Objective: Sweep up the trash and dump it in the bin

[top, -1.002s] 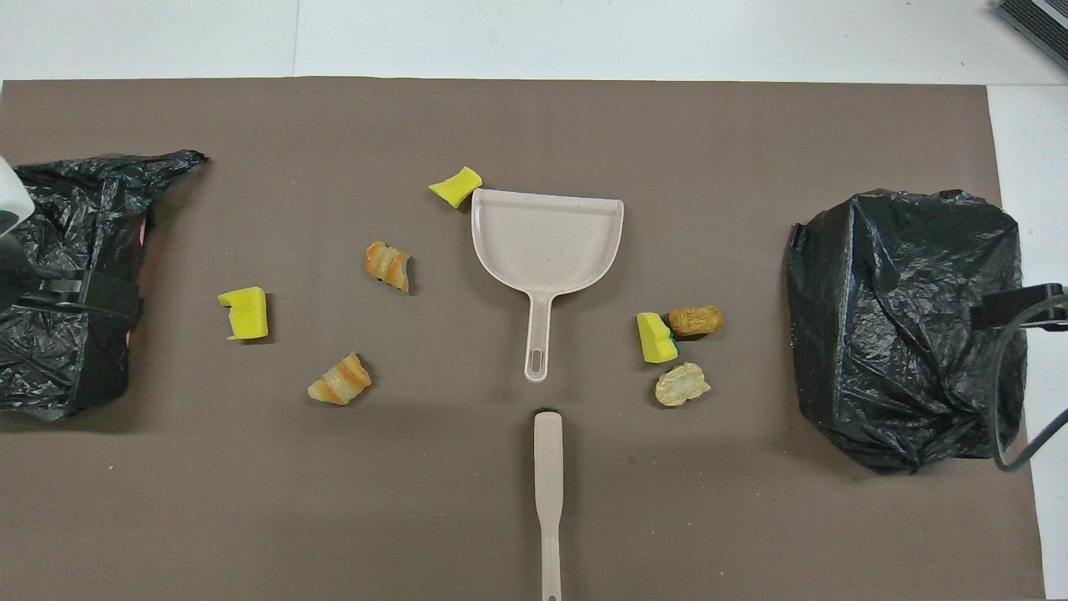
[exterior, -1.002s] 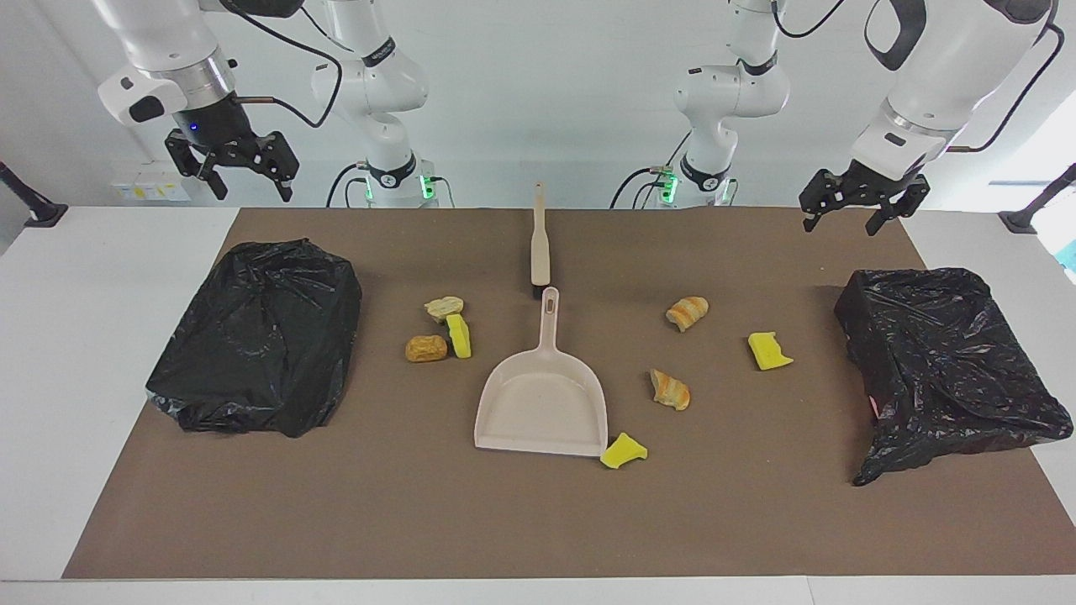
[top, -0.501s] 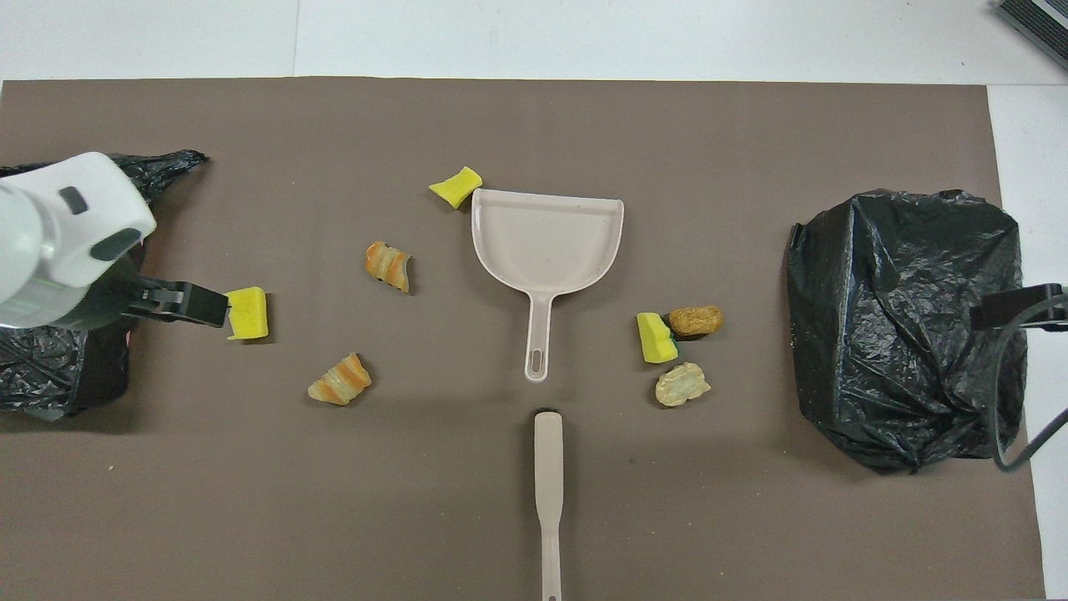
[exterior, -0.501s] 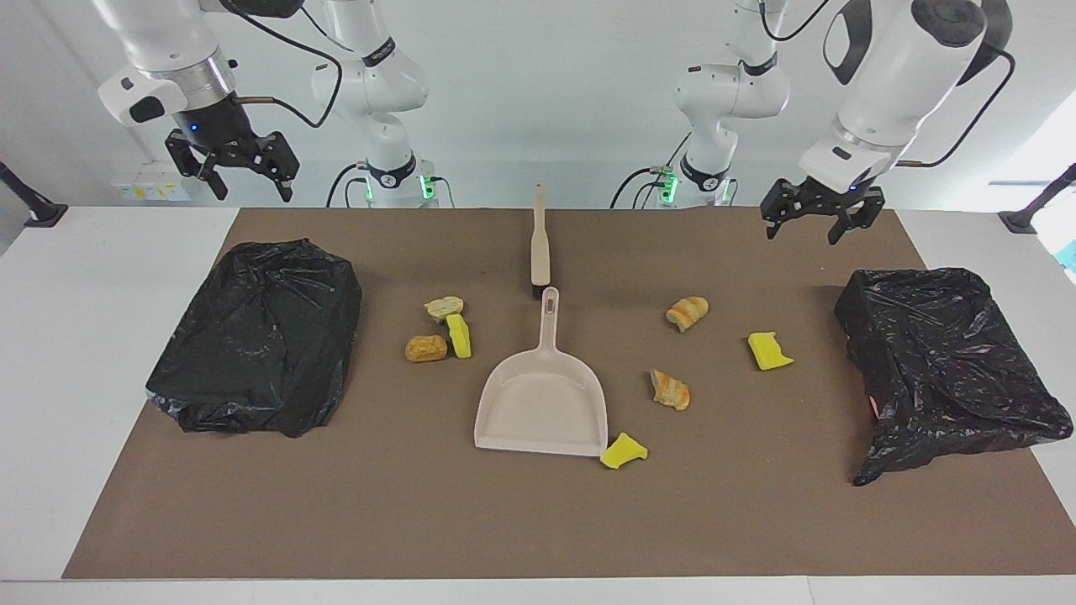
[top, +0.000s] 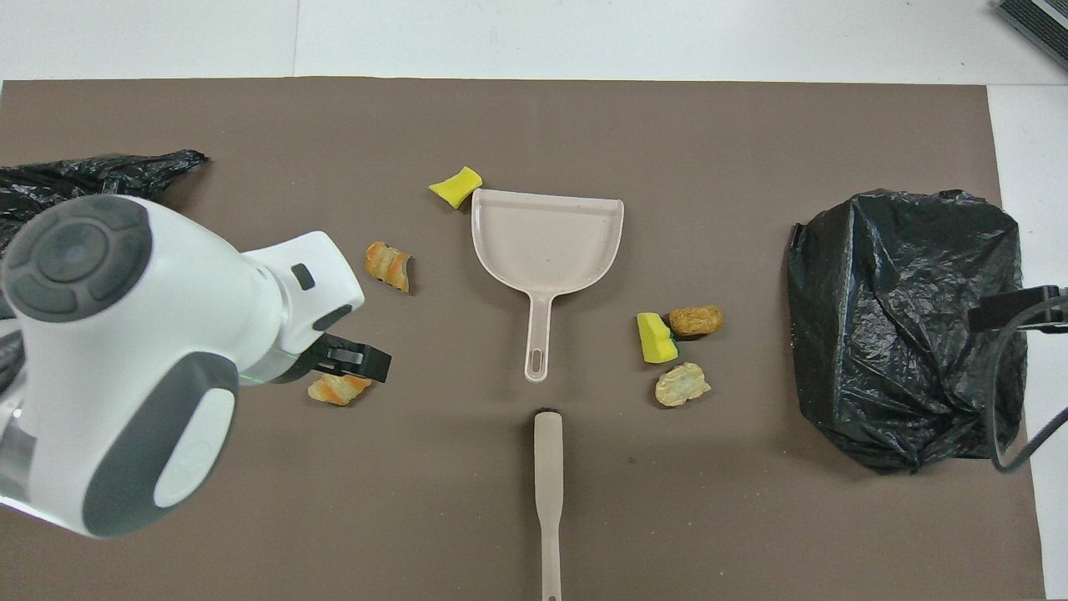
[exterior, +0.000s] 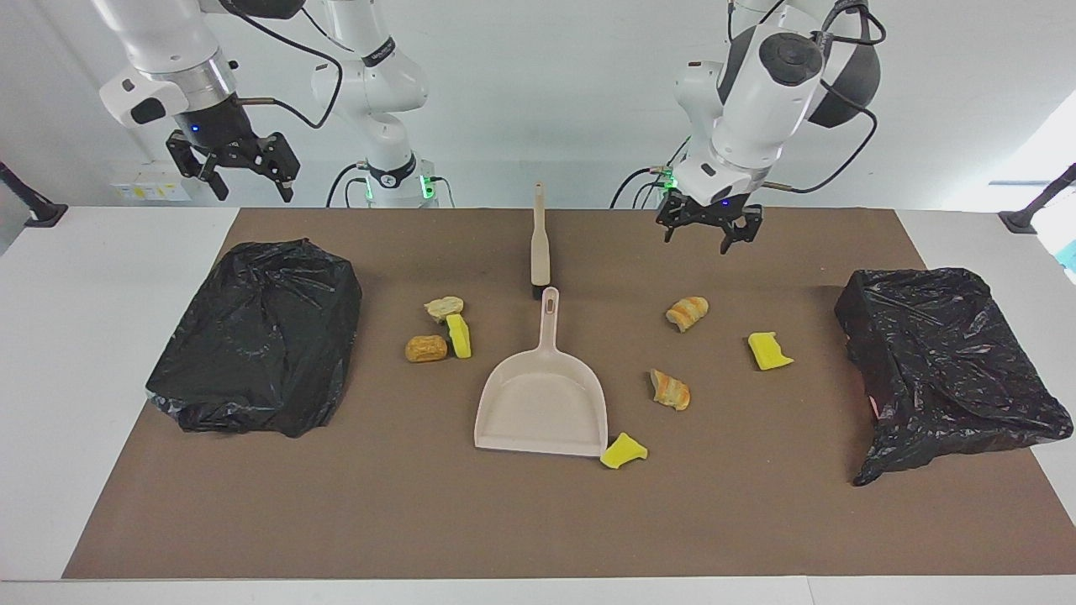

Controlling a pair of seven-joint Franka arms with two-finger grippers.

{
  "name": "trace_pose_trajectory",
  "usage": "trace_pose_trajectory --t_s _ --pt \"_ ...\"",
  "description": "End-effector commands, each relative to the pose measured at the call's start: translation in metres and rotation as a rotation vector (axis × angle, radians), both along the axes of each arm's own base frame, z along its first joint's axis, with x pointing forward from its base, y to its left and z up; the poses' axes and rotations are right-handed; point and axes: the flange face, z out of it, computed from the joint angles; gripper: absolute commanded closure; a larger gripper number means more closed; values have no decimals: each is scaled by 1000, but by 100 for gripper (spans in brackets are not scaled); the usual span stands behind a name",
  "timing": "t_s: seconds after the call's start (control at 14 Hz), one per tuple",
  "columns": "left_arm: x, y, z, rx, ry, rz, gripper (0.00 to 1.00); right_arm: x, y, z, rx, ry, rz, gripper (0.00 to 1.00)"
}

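Trash lies scattered on the brown mat (exterior: 538,521): a striped bread lump (exterior: 688,313), another (exterior: 670,390), a yellow sponge wedge (exterior: 769,351), and one more wedge (exterior: 623,451) at the beige dustpan's (exterior: 542,399) lip. A green-backed sponge (exterior: 458,336), a brown lump (exterior: 426,348) and a pale lump (exterior: 444,307) cluster together beside the dustpan's handle. The beige brush (exterior: 540,244) lies in line with that handle, nearer to the robots. My left gripper (exterior: 709,228) hangs open and holds nothing, over the mat by the striped lump (top: 338,389). My right gripper (exterior: 231,168) waits open, high above the table's edge.
Two bins lined with black bags stand on the mat, one (exterior: 261,336) toward the right arm's end and one (exterior: 941,370) toward the left arm's end. In the overhead view the left arm (top: 125,359) covers one yellow wedge and part of the mat.
The left arm has swung from above the bin at its own end toward the table's middle, its gripper still open. The right arm and all the things on the mat have stayed put.
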Motion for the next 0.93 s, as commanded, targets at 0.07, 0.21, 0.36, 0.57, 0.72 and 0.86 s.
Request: trace_pose_trajectory --t_s 0.07,0.21,0.36,0.57,0.72,0.86 --pt "-54 -35 -7 -10 -9 -1 0 -11 -1 0 9 7 15 0" --pt "-79 -77 -33 -15 -27 12 0 -11 -2 -1 9 9 14 0" --pt "-98 -99 -46 -24 -37 -4 0 -12 -2 0 10 9 13 0" --pt "-143 -162 -85 -10 -29 -13 0 -12 -2 0 10 9 13 0" --pt "-167 -181 -105 -4 -28 1 0 -13 -2 -2 10 15 14 0" --pt "-190 -188 -119 18 -14 -4 0 -15 -2 -2 11 16 14 0"
